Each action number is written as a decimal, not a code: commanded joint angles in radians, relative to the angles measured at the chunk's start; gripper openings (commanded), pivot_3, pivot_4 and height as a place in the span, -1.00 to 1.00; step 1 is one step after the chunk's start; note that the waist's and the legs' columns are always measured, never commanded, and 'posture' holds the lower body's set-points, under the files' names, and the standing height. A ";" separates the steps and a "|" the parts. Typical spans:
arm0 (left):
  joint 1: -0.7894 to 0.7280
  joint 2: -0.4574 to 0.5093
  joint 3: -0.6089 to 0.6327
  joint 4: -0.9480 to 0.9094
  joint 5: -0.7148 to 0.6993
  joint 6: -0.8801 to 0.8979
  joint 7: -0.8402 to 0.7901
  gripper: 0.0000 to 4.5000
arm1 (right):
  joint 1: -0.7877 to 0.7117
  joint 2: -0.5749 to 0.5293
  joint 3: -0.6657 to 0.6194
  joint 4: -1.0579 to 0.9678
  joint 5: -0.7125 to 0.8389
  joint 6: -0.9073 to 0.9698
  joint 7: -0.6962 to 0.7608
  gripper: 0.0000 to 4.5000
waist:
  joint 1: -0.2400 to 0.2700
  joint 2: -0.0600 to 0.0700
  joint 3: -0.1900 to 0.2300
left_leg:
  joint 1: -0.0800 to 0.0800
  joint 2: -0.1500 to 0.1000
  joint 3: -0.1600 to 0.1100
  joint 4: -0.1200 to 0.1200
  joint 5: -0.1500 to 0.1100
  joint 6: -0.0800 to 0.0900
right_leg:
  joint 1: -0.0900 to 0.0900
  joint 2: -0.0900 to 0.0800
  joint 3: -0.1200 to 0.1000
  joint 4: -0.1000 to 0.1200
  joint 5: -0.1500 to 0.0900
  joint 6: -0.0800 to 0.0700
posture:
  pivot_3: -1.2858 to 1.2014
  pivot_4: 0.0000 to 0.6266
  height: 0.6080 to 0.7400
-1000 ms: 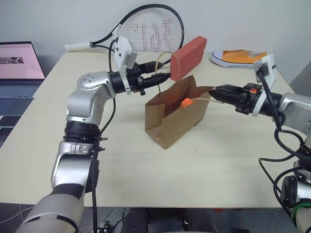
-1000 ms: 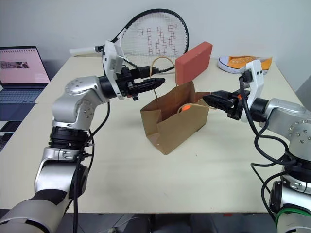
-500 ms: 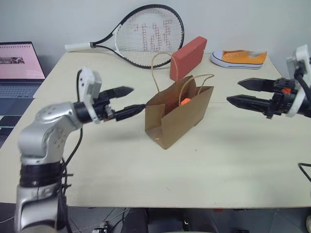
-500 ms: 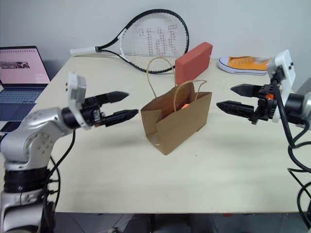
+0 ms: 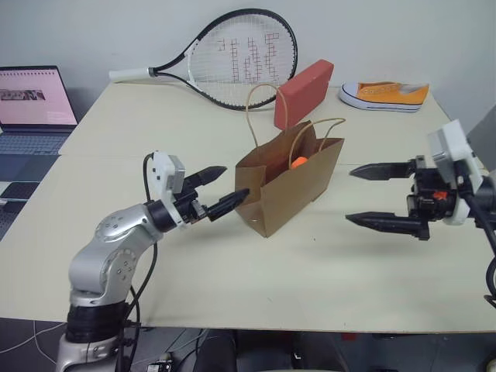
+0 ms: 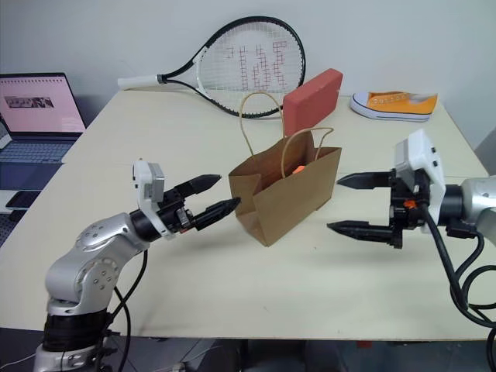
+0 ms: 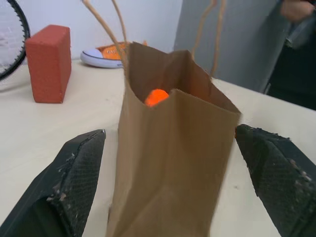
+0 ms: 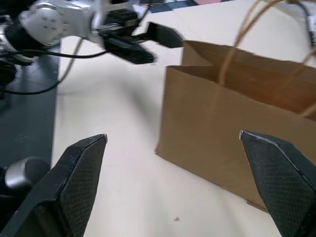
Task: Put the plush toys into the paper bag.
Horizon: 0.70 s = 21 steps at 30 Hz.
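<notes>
Plush toys are mostly hidden: an orange carrot (image 5: 298, 163) peeks over the rim inside the paper bag (image 5: 288, 186), and whether the egg toy lies in there too cannot be told. That brown bag stands upright and open near the middle of the table (image 5: 232, 256), its two cord handles (image 6: 249, 124) rising above the mouth, one looping higher than the other. On the bag's left, the left gripper (image 5: 219, 191) points at the narrow end of the bag with its two black fingers spread apart and nothing between them; one fingertip (image 5: 239, 195) lies just beside the bag's lower corner, and contact cannot be told. The left wrist view looks straight at that narrow end, with the orange toy showing in the opening. On the bag's right, the right gripper (image 5: 366, 195) points toward the bag with its fingers spread wide, one above the other, released and holding nothing, a clear gap from the paper. Toward the far edge of the table lie a tennis racket (image 5: 232, 58), a red block (image 5: 302, 93) standing just behind the bag, and an orange-and-white sneaker (image 5: 385, 94) near the far right corner. An open laptop (image 5: 32, 108) sits on a separate surface off the table's left edge.
</notes>
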 commanded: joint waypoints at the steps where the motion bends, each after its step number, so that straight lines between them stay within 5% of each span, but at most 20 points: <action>1: -0.053 -0.012 -0.037 0.046 0.004 -0.044 -0.039 0.99 | -0.007 -0.011 -0.007 -0.027 0.020 -0.003 -0.005 1.00 | 0.000 0.000 0.000 | 0.000 0.000 0.000 0.000 0.000 0.000 | 0.000 0.000 0.000 0.000 0.000 0.000 | 0.03 -0.52 1.00; 21: -0.054 0.025 -0.131 0.026 0.023 -0.033 -0.105 0.99 | 0.005 -0.037 -0.040 -0.045 0.082 0.033 -0.040 1.00 | 0.000 0.000 0.000 | 0.000 0.000 0.000 -0.001 0.000 0.000 | 0.000 0.000 0.000 0.000 0.000 0.000 | 0.03 -0.52 1.00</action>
